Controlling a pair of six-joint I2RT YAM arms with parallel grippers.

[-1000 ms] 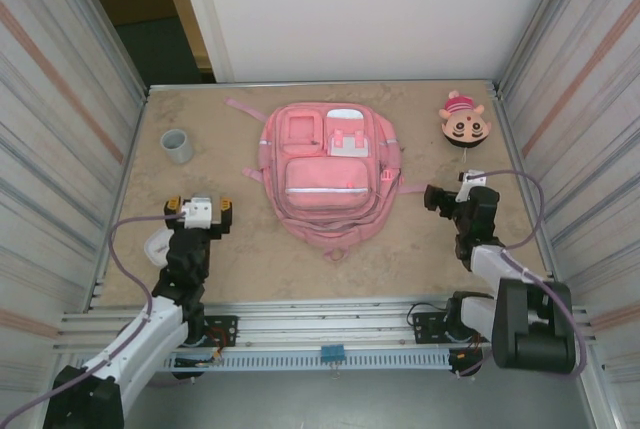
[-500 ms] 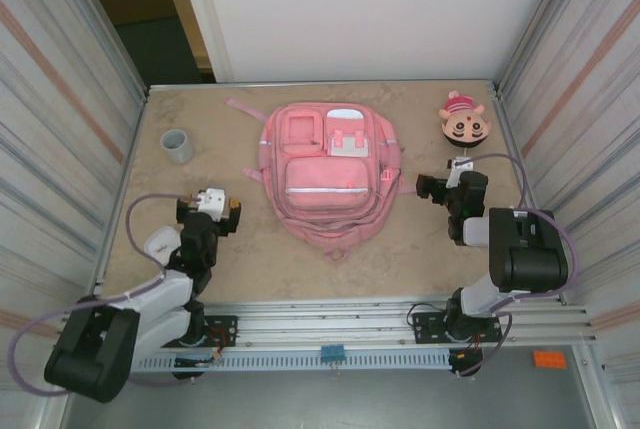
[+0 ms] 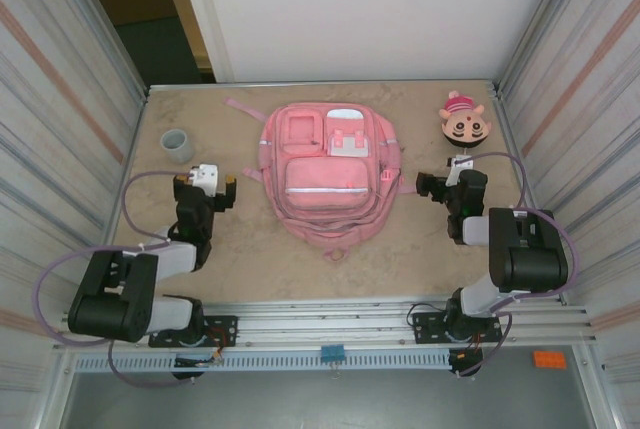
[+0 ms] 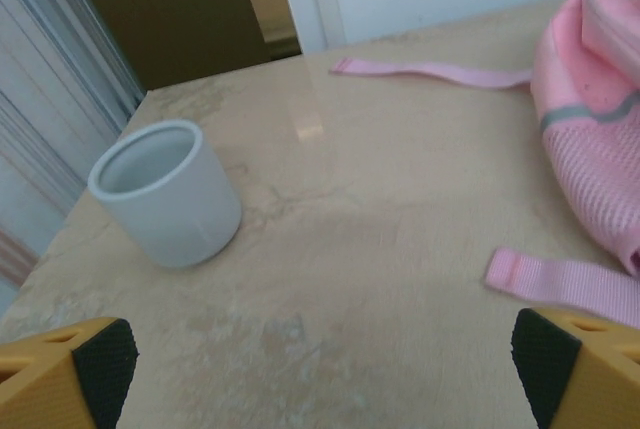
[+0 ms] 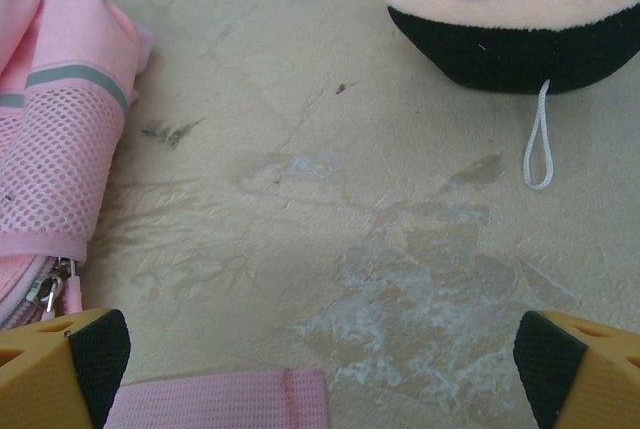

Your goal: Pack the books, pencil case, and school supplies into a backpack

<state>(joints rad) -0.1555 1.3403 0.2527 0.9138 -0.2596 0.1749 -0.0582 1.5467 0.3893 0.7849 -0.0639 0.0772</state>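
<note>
Top view: reading the backpack [image 3: 328, 174] as flat, front up, mid-table [image 3: 240, 259]. Left gripper [image 3: 204, 183] just left of the backpack, right gripper [image 3: 450, 181] just right of it, both spread wide and holding nothing. Grey cup [image 3: 178, 145] further left of the backpack, cartoon toy [image 3: 464, 124] off its upper right corner. Cannot tell whether the books and pencil case sit inside the backpack, with fabric in the way. Reading the front zips as shut from here, so risking a reach at a closed bag.

Left wrist: looking past open yellow fingertips [image 4: 100, 359] at the cup, well left of the backpack. Loose strap end [image 4: 560, 281] beside the backpack, right ahead of the right-hand fingertip. Likely to hook that webbing on a forward move and drag the whole bag. Could also tip the cup on a leftward swing.

Right wrist: mesh side pocket [image 5: 60, 149] and zip pull [image 5: 50, 292] of the backpack at left, another strap [image 5: 215, 399] low between the open fingertips, toy with its cord loop [image 5: 538, 144] right of the backpack. Same snag risk. Would grab strap, not zip, on closing here. Could also catch the cord loop and tow the toy along.
</note>
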